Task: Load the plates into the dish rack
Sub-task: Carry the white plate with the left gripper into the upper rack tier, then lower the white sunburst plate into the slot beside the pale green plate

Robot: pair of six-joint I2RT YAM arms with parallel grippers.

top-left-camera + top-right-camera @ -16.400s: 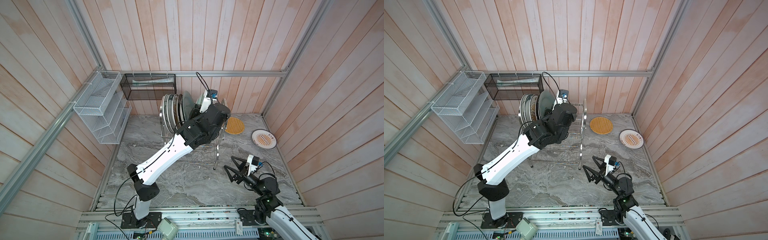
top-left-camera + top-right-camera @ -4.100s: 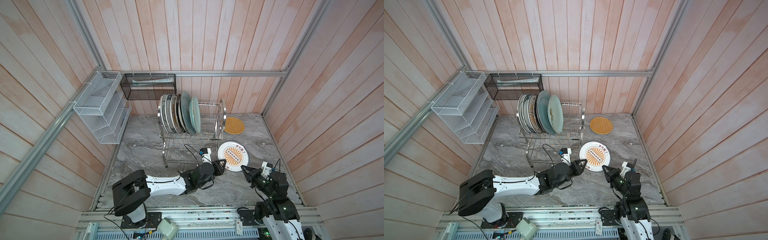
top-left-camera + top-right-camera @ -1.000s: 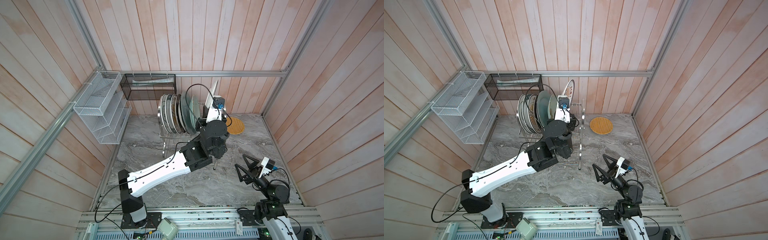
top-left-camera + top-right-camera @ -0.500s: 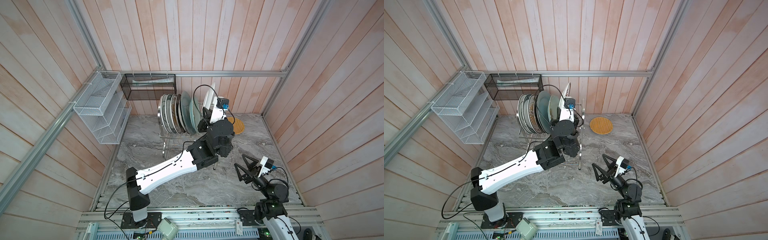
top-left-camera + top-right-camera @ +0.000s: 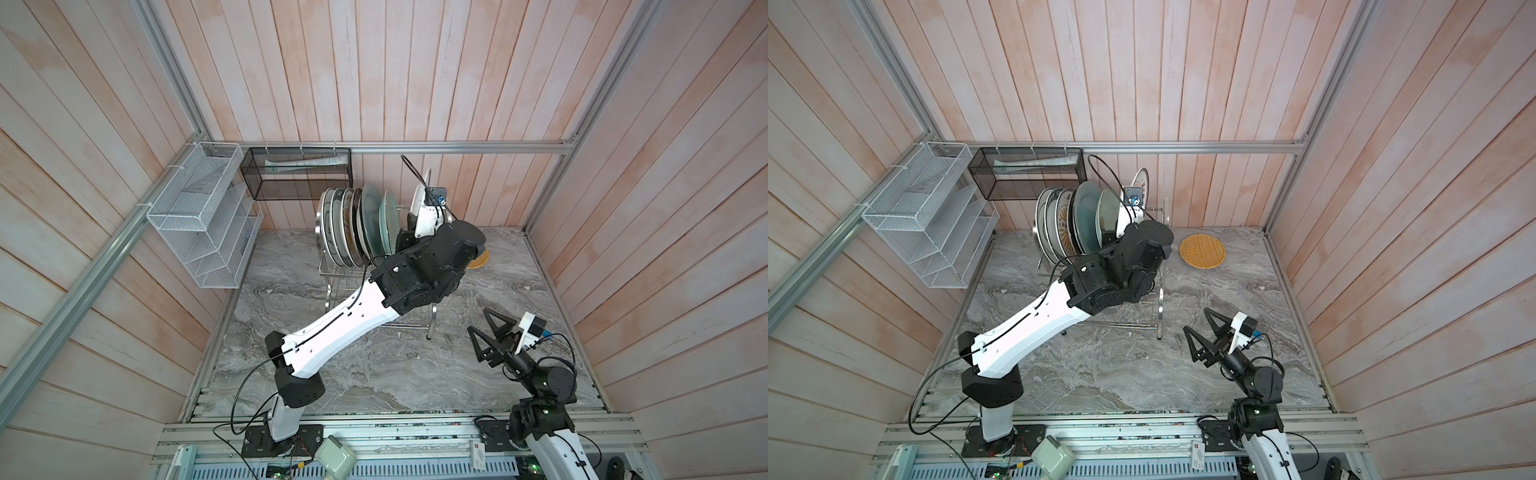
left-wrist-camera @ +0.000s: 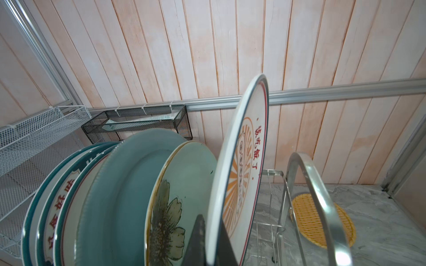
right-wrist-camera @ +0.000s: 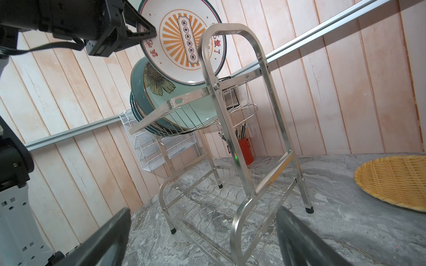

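The steel dish rack [image 7: 230, 69] stands at the back of the marble table, with several plates [image 5: 361, 224] upright in its top tier. My left gripper [image 6: 212, 230] is shut on the rim of a white plate with an orange sunburst [image 6: 244, 165]. It holds that plate on edge above the top tier, just right of the pale green flower plate [image 6: 184, 184]. The held plate shows in both top views [image 5: 1140, 179]. An orange lattice plate [image 5: 1202, 250] lies flat on the table right of the rack. My right gripper [image 5: 482, 322] hangs open and empty in front of the rack.
A white mesh organiser [image 5: 203, 216] and a black mesh basket [image 5: 297, 174] hang on the back-left walls. A red cup of utensils [image 7: 244, 149] stands behind the rack. The rack's arched end frame [image 6: 318, 184] rises just right of the held plate.
My left arm has carried the sunburst plate up from the table and, over the last second, further over the rack's top tier. The right gripper has stayed open and nearly still.
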